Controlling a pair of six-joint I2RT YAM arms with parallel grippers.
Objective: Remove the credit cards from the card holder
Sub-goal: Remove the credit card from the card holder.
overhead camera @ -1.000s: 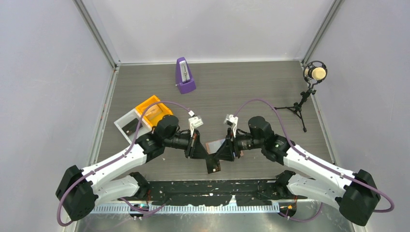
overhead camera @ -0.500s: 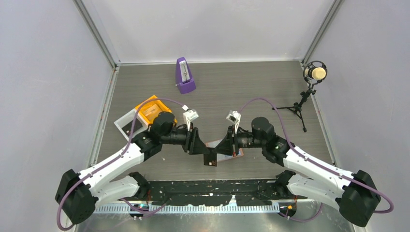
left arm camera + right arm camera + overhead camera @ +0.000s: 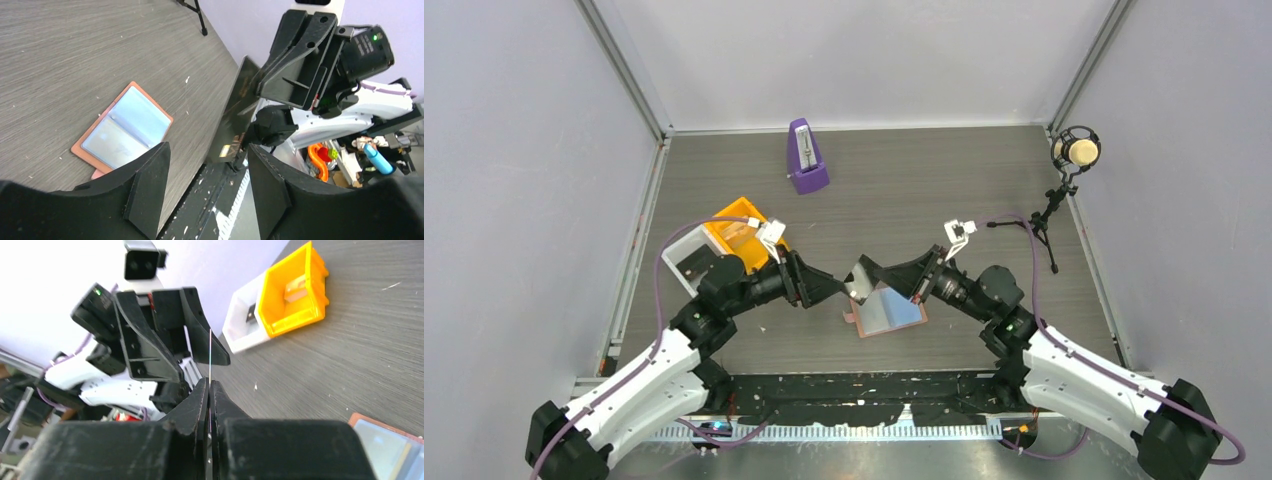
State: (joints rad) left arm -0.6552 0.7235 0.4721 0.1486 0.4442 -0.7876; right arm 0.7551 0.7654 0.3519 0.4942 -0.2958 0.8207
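Note:
The card holder [image 3: 886, 311] lies spread open on the table, blue-grey faces up with a salmon rim; the left wrist view shows it too [image 3: 122, 132]. My right gripper [image 3: 871, 270] is shut on a dark credit card [image 3: 858, 279], held up in the air above the holder's left end. The right wrist view shows that card edge-on [image 3: 210, 352] between the closed jaws [image 3: 209, 390]. My left gripper [image 3: 829, 287] stands open and empty just left of the card. In its own view the left gripper [image 3: 207, 190] faces the card [image 3: 239, 115], not touching it.
An orange bin [image 3: 739, 228] and a white tray [image 3: 686, 262] with a dark item in it sit behind the left arm. A purple metronome [image 3: 806, 157] stands at the back centre. A microphone on a tripod [image 3: 1074, 152] is at the back right.
My left gripper opened, let go of the card and moved up and toward the back. My right gripper closed on the card and lifted it up and away; the holder now lies open on the table.

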